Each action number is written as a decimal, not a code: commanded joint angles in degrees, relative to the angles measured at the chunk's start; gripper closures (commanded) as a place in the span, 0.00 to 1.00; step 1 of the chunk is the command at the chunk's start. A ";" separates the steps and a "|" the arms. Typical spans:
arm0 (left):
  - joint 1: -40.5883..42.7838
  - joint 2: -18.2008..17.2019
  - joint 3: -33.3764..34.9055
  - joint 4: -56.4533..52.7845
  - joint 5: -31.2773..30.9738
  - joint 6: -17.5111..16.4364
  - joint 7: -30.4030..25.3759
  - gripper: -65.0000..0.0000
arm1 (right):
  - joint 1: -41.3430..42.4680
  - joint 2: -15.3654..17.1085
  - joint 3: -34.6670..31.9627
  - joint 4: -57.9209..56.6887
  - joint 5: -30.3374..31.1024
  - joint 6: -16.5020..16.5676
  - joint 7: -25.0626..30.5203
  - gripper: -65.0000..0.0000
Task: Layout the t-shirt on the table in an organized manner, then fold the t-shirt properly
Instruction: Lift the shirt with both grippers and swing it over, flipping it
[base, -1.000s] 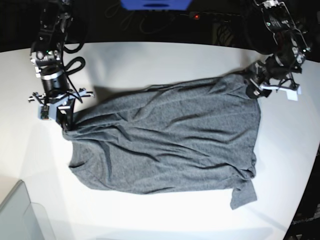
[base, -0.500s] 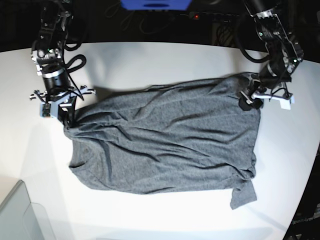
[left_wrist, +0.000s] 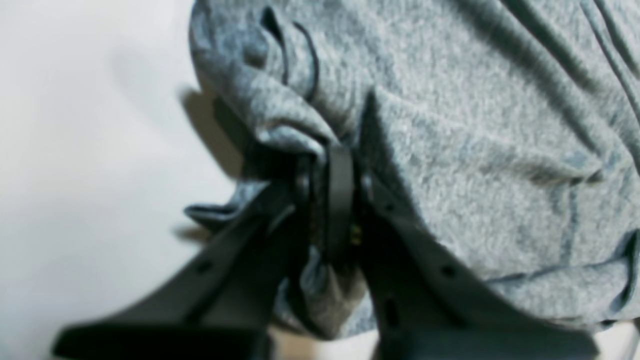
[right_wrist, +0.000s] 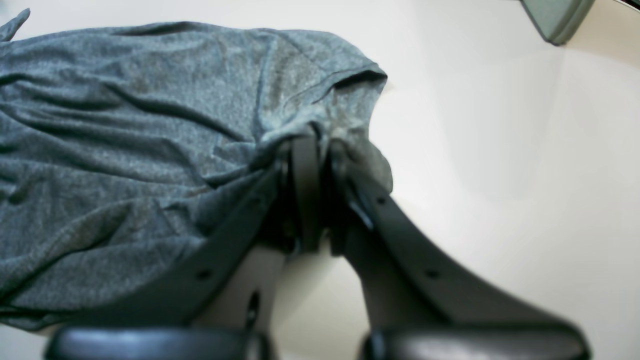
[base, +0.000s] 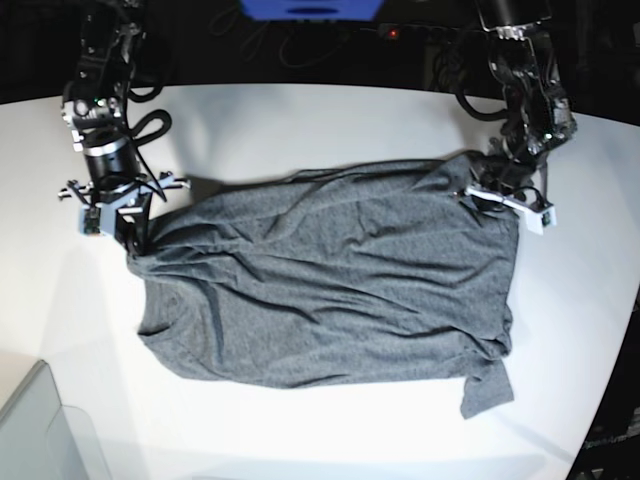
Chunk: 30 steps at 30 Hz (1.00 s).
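No lettering, label, brand or number is legible on anything around me; my shirt is plain grey, the table unmarked.

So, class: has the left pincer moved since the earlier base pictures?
Yes. The left pincer has slid inward over the t-shirt, away from the table edge on that side.
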<state>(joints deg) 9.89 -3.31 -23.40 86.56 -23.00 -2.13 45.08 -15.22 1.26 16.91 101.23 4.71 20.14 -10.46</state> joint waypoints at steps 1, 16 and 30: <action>1.67 -0.78 0.32 1.30 3.00 1.82 6.39 1.00 | 0.50 0.46 0.28 1.23 0.52 -0.14 1.98 1.00; -4.13 -9.30 -7.59 19.94 -10.45 1.82 7.01 1.00 | 1.38 -0.07 -0.86 13.54 3.51 -0.14 2.33 1.00; -16.44 -20.38 -18.14 22.75 -28.20 1.91 7.01 1.00 | 11.22 0.02 -3.32 15.21 11.16 2.58 6.28 1.00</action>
<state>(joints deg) -5.30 -22.35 -41.15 108.36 -50.50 -0.14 54.08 -4.78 1.10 13.45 115.22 15.07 22.61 -6.33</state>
